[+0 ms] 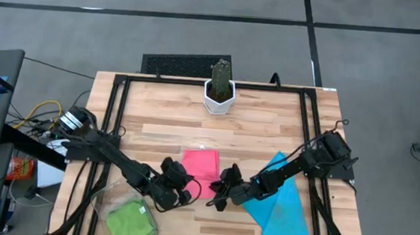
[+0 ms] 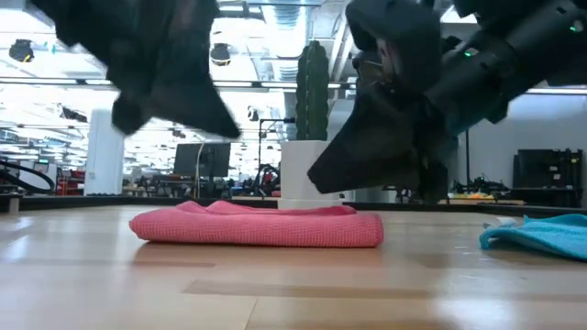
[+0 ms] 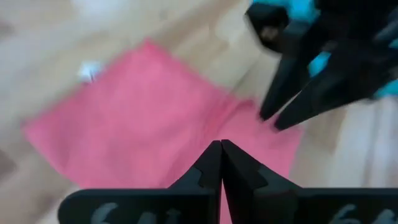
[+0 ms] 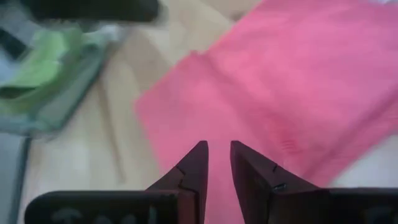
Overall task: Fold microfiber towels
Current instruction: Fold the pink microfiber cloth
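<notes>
The pink towel [image 1: 201, 164] lies folded into a flat, fuzzy rectangle on the table [image 1: 270, 122], near its middle. The left gripper [image 3: 221, 149] hovers just above it, fingers pressed together; the right gripper [image 4: 217, 149] hovers alongside, fingers slightly apart, holding nothing. A blue towel [image 1: 285, 206] lies rumpled beside it.

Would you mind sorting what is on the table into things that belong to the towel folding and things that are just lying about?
Belongs to the job:
- pink towel, folded, mid-table
- blue towel, spread beneath the right arm
- green towel, in the clear bin
- left gripper, shut, and right gripper, both empty above the pink towel

Just lying about:
- potted cactus at the far edge
</notes>
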You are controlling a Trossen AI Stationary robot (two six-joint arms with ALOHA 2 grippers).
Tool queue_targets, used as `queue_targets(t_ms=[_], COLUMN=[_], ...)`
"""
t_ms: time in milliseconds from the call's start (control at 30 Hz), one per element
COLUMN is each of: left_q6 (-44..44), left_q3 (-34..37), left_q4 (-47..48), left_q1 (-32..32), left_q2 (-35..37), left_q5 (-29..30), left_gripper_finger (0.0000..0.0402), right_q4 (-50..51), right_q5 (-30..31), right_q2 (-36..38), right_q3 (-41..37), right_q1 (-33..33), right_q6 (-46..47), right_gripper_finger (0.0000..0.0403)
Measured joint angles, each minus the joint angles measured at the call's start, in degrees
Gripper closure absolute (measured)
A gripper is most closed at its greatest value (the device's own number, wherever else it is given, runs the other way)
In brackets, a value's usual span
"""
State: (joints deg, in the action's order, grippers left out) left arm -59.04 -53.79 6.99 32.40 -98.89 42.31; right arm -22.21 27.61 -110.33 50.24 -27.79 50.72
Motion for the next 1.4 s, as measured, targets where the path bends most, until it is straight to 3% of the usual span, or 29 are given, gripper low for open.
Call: queue_targets(t_ms=[233,333,533,700,1000,1400], left_q6=[-1.64,-5.01,-6.72,-7.17,-2.88,-0.93], left_q3=[3.41,7.57,16.95,20.13,20.25,20.27], left_q4=[4.47,2.31,-11.46,-13.17,-14.71,-12.77], left_q1=[-3.27,-7.21,-14.17,-17.60,-22.07,-22.75], left_q2=[7.74,9.01,8.40,8.42,6.90,5.45], left_q5=[7.45,3.47,-8.98,-8.91,-13.31,-15.25], left_gripper_finger=[0.0401,0.0391,0.0332,0.0284,0.0223,0.0219], right_q4=[17.25,22.18,30.16,32.20,30.93,32.11], right_q5=[-0.79,-4.99,-11.29,-13.92,-16.25,-15.37], right_q2=[8.74,12.20,14.34,12.04,3.07,-0.26], right_q3=[-0.04,0.00,1.87,2.75,7.30,9.75], right_q1=[5.22,9.31,17.77,21.44,21.79,22.39], right_q6=[7.96,4.42,-0.66,-1.67,-1.36,0.72], right_gripper_finger=[0.0306,0.0284,0.0211,0.0177,0.0196,0.0226])
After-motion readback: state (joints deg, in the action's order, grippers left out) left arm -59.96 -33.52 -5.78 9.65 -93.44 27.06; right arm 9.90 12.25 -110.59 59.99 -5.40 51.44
